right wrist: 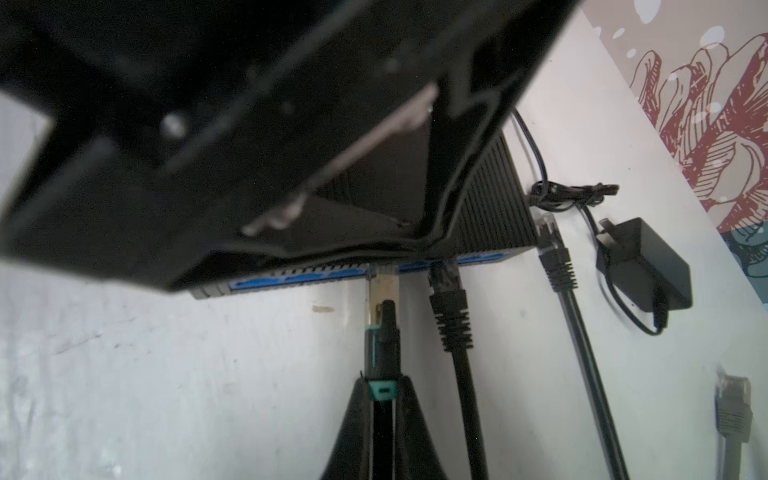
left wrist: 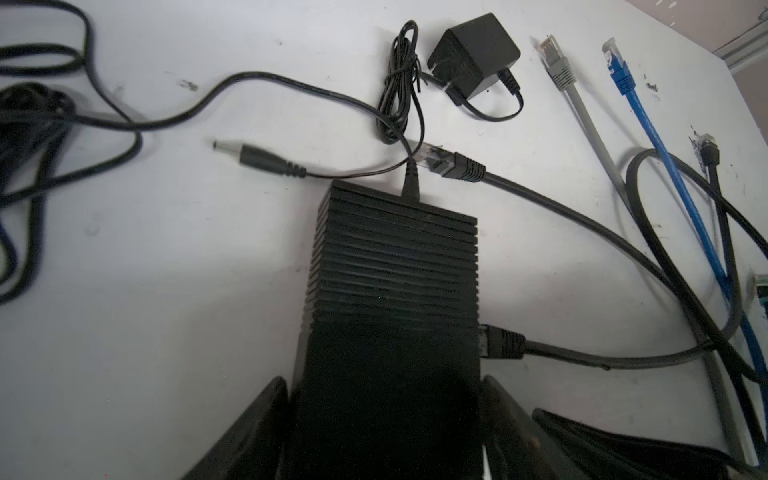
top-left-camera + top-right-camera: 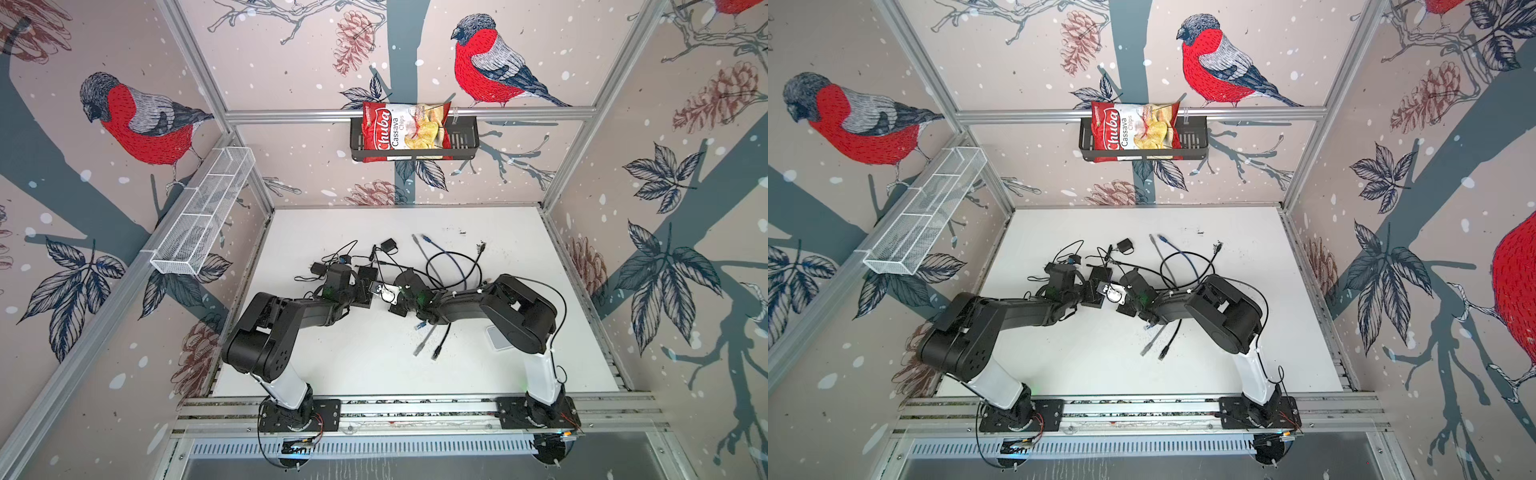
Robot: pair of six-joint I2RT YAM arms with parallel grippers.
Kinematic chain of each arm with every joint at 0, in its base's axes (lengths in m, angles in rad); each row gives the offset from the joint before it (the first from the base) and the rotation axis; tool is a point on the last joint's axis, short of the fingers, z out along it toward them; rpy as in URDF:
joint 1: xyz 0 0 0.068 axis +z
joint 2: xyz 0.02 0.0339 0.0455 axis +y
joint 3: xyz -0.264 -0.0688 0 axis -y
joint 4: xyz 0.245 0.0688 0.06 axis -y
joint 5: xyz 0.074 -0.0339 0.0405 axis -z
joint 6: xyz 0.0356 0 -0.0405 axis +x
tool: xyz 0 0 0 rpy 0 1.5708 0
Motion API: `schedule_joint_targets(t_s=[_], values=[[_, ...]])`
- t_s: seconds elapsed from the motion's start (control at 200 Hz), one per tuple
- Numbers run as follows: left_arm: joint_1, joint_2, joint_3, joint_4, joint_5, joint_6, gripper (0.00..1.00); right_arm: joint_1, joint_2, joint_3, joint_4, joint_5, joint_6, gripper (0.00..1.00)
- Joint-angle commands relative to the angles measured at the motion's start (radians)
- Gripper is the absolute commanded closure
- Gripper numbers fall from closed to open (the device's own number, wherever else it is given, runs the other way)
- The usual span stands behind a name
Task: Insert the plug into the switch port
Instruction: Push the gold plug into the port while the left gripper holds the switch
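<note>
The switch point(image 2: 395, 266) is a black ribbed box, and my left gripper point(image 2: 384, 382) is closing on it, one finger against each side of its near end. In both top views the switch point(image 3: 367, 275) lies mid-table with the left gripper point(image 3: 365, 291) at its left. My right gripper point(image 1: 382, 386) is shut on the plug point(image 1: 382, 324), which has a black and teal boot and a clear tip. That tip reaches the switch's blue port row point(image 1: 291, 280); how deep it sits is hidden. A black cable plug point(image 1: 449, 307) sits in a neighbouring port.
Loose on the white table are a grey cable end point(image 2: 559, 66), a blue cable end point(image 2: 621, 70), a black power adapter point(image 2: 473, 56), a barrel connector point(image 2: 257, 158) and another black plug point(image 2: 453, 166). More cable ends point(image 3: 428, 345) lie near the right arm.
</note>
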Motion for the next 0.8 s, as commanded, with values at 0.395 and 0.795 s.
schedule_joint_targets(t_s=[0.395, 0.795], values=[[0.002, -0.014, -0.091, 0.179, 0.277, 0.010, 0.31, 0.029, -0.022, -0.025, 0.219, -0.079, 0.131, 0.98], [0.000, -0.065, -0.113, 0.174, 0.403, 0.084, 0.32, 0.047, -0.031, -0.009, 0.214, -0.099, 0.069, 0.99]])
